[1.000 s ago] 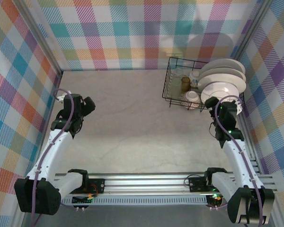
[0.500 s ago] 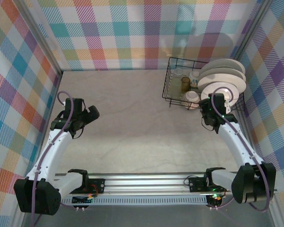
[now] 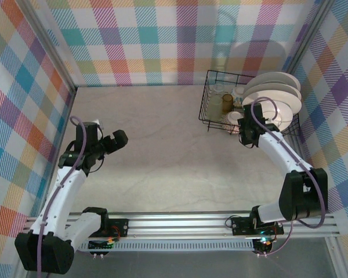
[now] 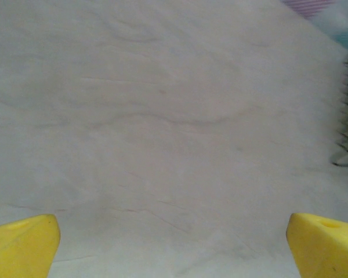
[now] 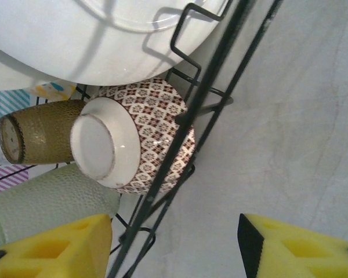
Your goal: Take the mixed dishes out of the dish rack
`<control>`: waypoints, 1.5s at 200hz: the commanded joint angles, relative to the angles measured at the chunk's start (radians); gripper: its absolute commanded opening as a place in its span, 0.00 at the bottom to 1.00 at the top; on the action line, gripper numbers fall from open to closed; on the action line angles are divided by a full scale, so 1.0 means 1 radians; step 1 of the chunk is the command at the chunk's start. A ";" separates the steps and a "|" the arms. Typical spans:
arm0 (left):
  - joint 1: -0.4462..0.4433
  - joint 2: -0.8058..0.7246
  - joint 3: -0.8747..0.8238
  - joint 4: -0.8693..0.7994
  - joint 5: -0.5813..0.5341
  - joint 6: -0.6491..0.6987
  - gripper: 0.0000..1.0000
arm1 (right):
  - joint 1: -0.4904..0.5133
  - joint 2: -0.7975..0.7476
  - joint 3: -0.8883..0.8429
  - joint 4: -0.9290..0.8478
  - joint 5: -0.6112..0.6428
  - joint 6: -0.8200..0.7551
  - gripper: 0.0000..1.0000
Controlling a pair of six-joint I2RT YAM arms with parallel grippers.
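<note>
First grab, I reckon: right end effector [image 5: 174,246] sits open and empty at the edge of the dish rack [image 5: 218,58], patterned bowl [image 5: 145,139] on its side inside, so next it has to clear the wire and pinch the rim; left end effector [image 4: 174,246] hangs wide open.

Rack [image 3: 203,104] far right; plates [image 3: 272,92] in right side, cups [image 3: 227,103], bowl [image 3: 235,118] left.

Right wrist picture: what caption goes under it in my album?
Right gripper straddling a wire of the rack, facing a bowl beside an amber cup and a green cup, below a plate.
</note>
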 commanded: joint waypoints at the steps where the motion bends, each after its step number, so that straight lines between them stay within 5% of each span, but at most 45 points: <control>1: -0.011 -0.084 -0.066 0.214 0.343 0.008 1.00 | 0.008 0.027 0.039 -0.028 0.013 0.035 0.58; 47: -0.058 -0.114 -0.185 0.627 0.649 -0.178 1.00 | 0.010 0.089 0.083 -0.036 -0.007 0.038 0.52; 112: -0.105 -0.127 -0.172 0.548 0.603 -0.121 1.00 | 0.010 0.161 0.128 -0.037 -0.042 0.041 0.47; 300: -0.139 -0.155 -0.158 0.468 0.524 -0.070 1.00 | 0.013 0.175 0.129 -0.030 -0.129 -0.075 0.07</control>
